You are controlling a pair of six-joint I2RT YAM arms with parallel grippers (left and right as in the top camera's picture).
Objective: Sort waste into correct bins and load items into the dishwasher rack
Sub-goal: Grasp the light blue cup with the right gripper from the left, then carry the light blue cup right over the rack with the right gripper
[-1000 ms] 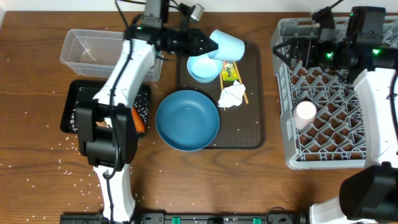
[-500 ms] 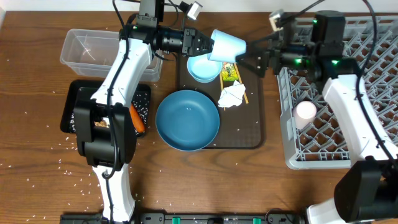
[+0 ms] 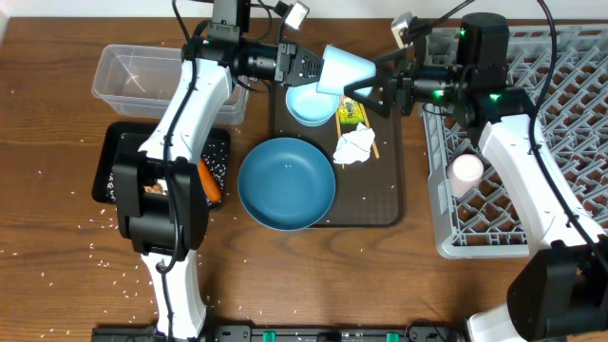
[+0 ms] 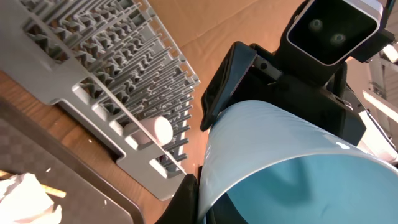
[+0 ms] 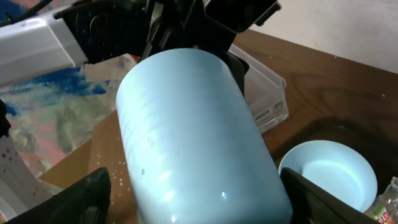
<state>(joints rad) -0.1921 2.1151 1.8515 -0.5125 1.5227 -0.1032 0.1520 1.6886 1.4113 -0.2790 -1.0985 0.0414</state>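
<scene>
Hanging above the brown tray [image 3: 385, 190], the light-blue cup [image 3: 347, 68] was pinched at its rim by the left claw [image 3: 318, 68]; the right claw [image 3: 366, 83] was spread around its body, not yet pressed on, apparently for a handover towards the dishwasher rack [image 3: 579, 114].

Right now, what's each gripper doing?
Left gripper: closed, holding the light-blue cup.
Right gripper: open, jaws either side of that cup.
</scene>
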